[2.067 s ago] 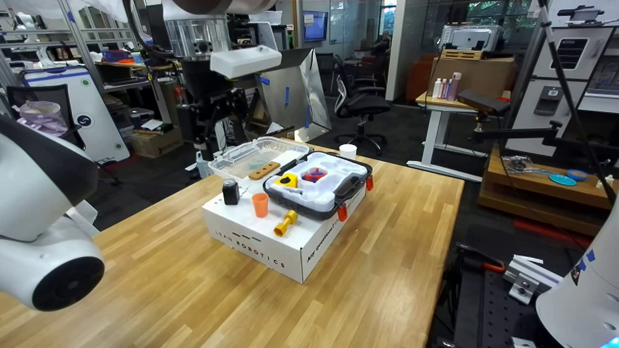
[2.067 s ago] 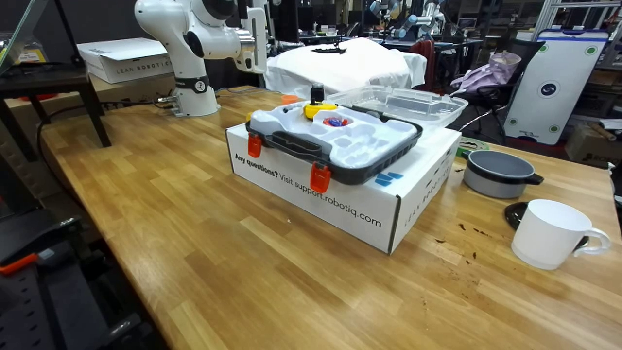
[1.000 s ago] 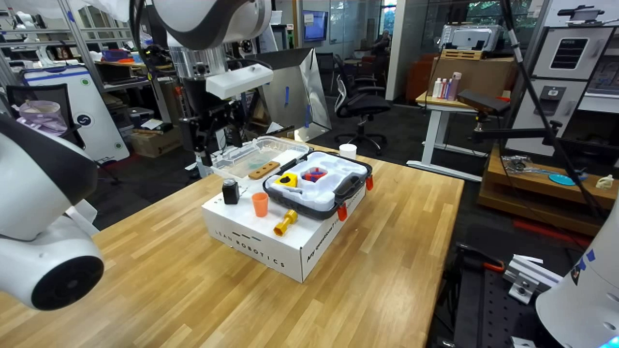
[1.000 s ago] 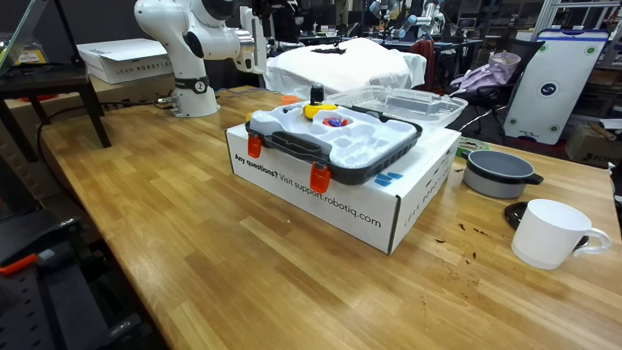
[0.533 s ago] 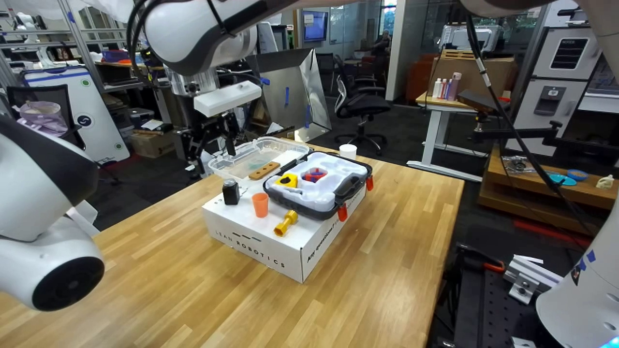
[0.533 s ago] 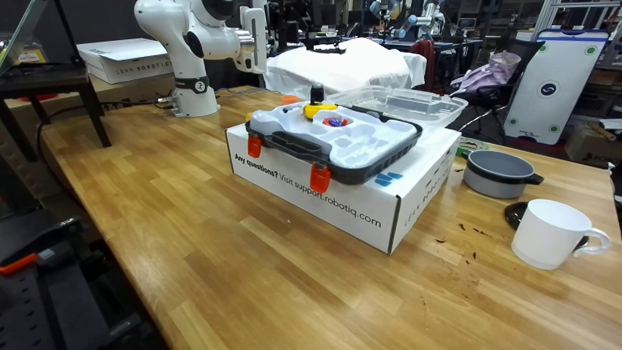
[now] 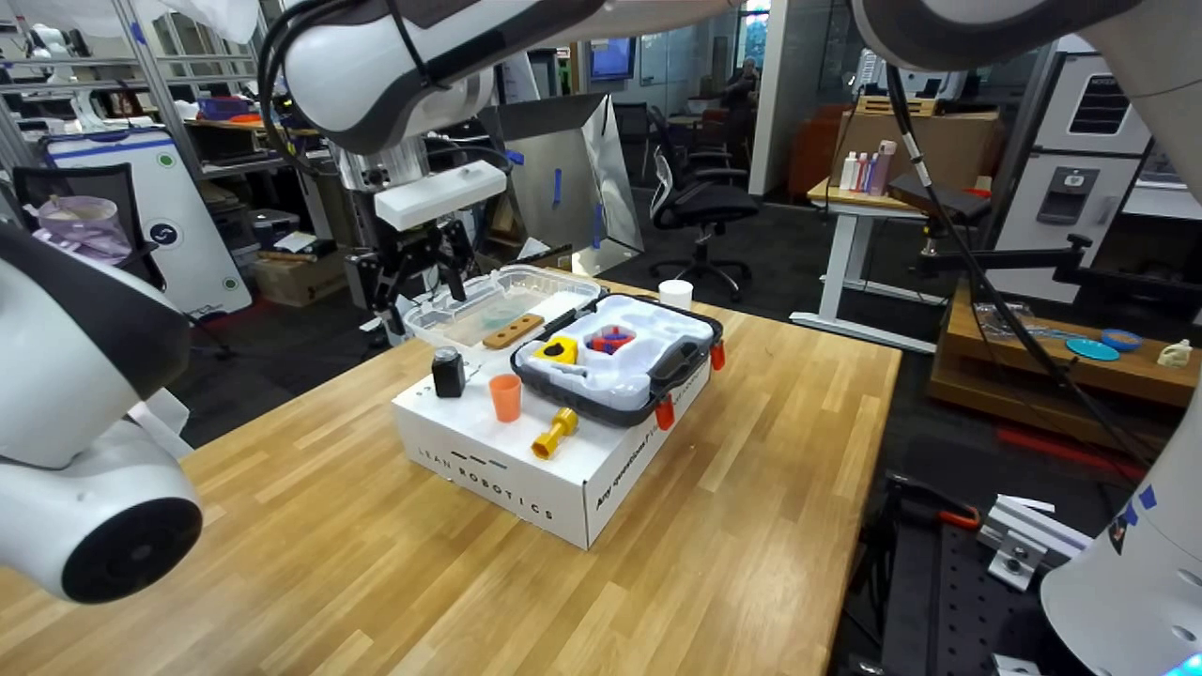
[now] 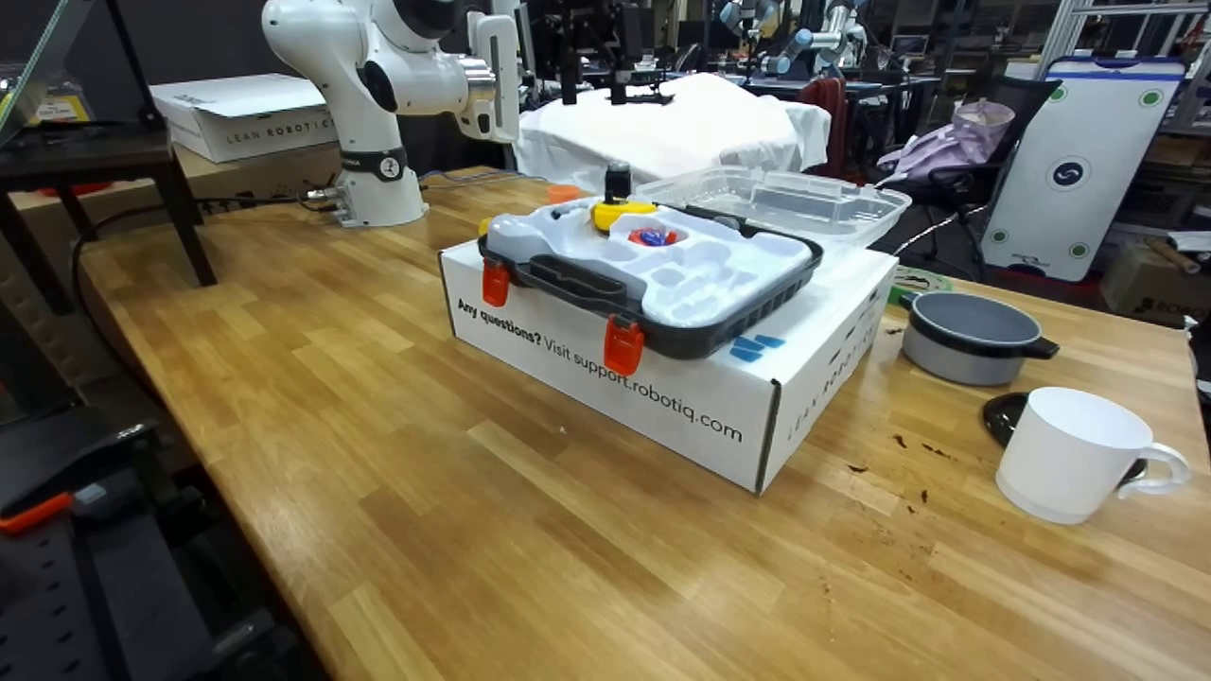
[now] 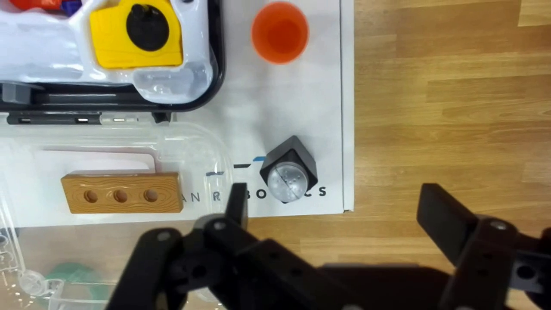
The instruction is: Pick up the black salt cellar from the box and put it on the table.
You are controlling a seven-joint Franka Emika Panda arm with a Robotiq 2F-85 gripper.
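Observation:
The black salt cellar, square with a clear round perforated top, stands upright on the white box. It stands near the box's edge in an exterior view, and its upper part shows behind the case in an exterior view. My gripper is open and empty, pointing down. In the wrist view the cellar lies ahead of the fingertips, closer to the left finger. The gripper hangs above and behind the cellar in an exterior view, apart from it. The wooden table surrounds the box.
On the box are an orange cup, a yellow tool, an open black case with a clear lid, and a wooden block. A grey pot and white mug stand on the table.
My gripper has come down over the back of the box and shifted a little right in an exterior view. It has barely moved in the last half second. The salt cellar stays in place.

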